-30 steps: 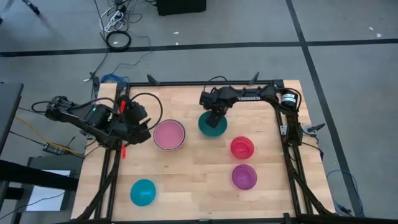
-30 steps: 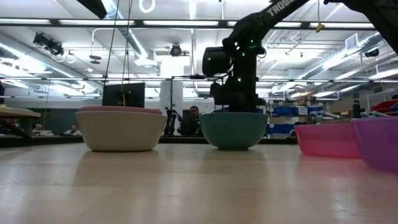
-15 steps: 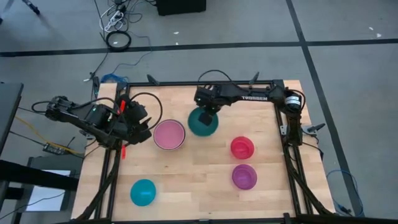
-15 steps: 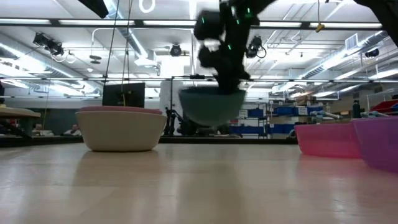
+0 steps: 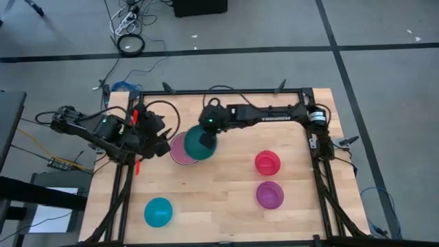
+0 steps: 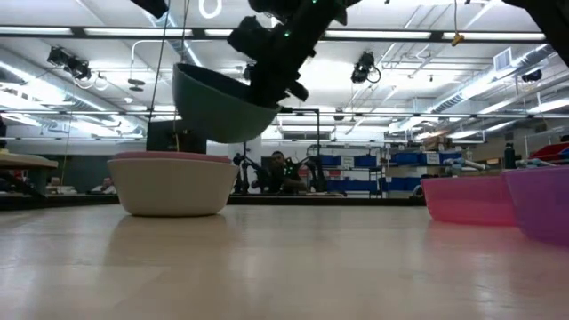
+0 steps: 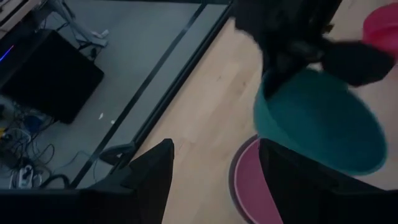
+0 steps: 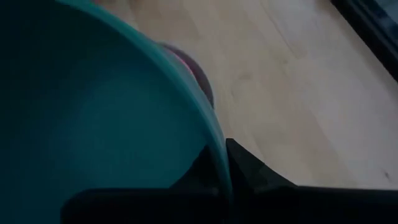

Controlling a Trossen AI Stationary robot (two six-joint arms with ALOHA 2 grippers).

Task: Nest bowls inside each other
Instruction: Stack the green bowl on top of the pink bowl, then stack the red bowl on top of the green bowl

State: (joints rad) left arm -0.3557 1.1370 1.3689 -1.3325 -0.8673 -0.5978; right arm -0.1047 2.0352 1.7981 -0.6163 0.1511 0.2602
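A teal bowl (image 5: pixel 199 143) (image 6: pixel 222 107) hangs tilted in the air, above the right rim of a pink bowl (image 5: pixel 180 149). The pink bowl sits inside a white bowl (image 6: pixel 173 187) on the table. My right gripper (image 5: pixel 208 130) (image 8: pixel 219 158) is shut on the teal bowl. My left gripper (image 5: pixel 164 145) (image 7: pixel 214 162) waits open just left of the pink bowl, touching nothing. A red bowl (image 5: pixel 267 162), a purple bowl (image 5: pixel 269 195) and a cyan bowl (image 5: pixel 158 212) stand apart on the table. My right gripper pinches the teal bowl's rim (image 8: pixel 212 146) on the side toward the table's far right, one finger inside the bowl and one outside. The fingers slant down from the right. The bowl hangs tilted, lifted clear of the table and of the pink bowl.
The wooden table (image 5: pixel 219 206) has a black frame (image 5: pixel 226 92) round it. Bare wood lies in the middle and near part, between the cyan and purple bowls. People and shelves show in the room behind the low view.
My right gripper has taken hold of the teal bowl, lifted it off the table and carried it toward the table's left edge, until it hangs over the pink bowl. The bowl stood level and now hangs tilted. My left gripper has stayed in place.
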